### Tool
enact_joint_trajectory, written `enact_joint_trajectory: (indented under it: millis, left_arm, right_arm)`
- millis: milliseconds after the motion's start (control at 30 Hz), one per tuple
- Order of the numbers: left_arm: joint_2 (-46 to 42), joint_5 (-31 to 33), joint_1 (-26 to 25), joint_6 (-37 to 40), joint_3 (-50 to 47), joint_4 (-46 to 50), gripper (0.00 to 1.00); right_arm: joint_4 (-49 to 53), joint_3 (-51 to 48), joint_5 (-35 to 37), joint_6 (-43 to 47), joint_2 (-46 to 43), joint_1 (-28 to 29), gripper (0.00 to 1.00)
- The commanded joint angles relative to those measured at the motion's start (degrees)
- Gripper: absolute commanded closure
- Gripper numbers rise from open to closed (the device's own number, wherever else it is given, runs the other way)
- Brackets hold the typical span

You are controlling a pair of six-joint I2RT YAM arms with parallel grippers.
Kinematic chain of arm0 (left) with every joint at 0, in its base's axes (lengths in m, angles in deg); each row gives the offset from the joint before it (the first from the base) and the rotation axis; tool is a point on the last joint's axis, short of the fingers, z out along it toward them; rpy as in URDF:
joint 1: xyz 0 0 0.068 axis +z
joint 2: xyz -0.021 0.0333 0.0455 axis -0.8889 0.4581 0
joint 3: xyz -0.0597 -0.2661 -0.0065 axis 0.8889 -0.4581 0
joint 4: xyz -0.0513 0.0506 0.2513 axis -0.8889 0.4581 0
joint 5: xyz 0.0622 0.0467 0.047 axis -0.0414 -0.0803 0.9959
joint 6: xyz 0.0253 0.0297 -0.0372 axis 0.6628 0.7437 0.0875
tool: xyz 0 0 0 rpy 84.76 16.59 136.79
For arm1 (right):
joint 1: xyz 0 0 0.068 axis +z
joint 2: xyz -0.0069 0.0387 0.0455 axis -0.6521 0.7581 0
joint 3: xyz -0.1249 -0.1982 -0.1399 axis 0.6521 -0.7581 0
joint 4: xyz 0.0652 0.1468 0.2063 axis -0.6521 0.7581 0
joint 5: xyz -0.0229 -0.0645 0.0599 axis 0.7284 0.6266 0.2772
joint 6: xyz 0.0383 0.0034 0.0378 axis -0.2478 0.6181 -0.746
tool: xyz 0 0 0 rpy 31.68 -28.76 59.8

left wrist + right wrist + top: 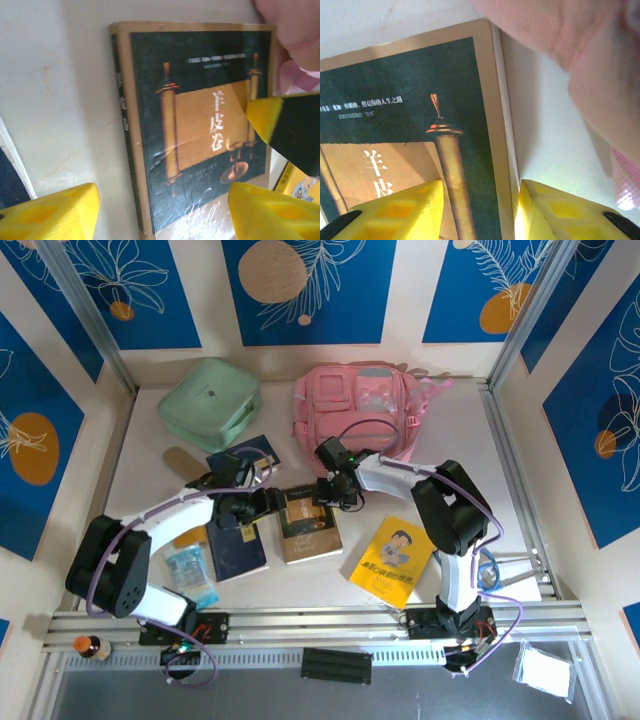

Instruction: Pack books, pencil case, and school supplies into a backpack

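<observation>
Down close over the brown book, flat on the table, from both sides! Straddling its spine edge with the left gripper, jaws parted, clamping nothing. Straddling the opposite edge with the right gripper, jaws parted too, one finger above the cover. Just beyond the book, the pink backpack.
</observation>
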State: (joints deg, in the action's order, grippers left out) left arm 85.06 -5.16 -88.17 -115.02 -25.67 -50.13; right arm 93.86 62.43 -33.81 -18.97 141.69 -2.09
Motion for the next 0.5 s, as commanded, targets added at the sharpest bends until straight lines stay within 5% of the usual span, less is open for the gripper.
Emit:
enact_joint_trajectory:
  millis: [0, 233, 467]
  left_arm:
    - [2.2, 0.2, -0.3, -2.5, 0.4, 0.0, 0.36]
    - [6.5, -3.0, -0.4, -3.6, 1.1, -3.5, 0.52]
    - [9.6, -4.8, -0.4, -3.4, 1.6, -5.0, 0.56]
  right_arm:
    - [1.0, -2.0, -3.4, -0.9, -1.4, -0.2, 0.59]
    - [0.5, -2.3, -3.9, -1.4, -1.3, -0.2, 0.65]
    - [0.7, -2.3, -3.9, -1.3, -1.0, -0.3, 0.73]
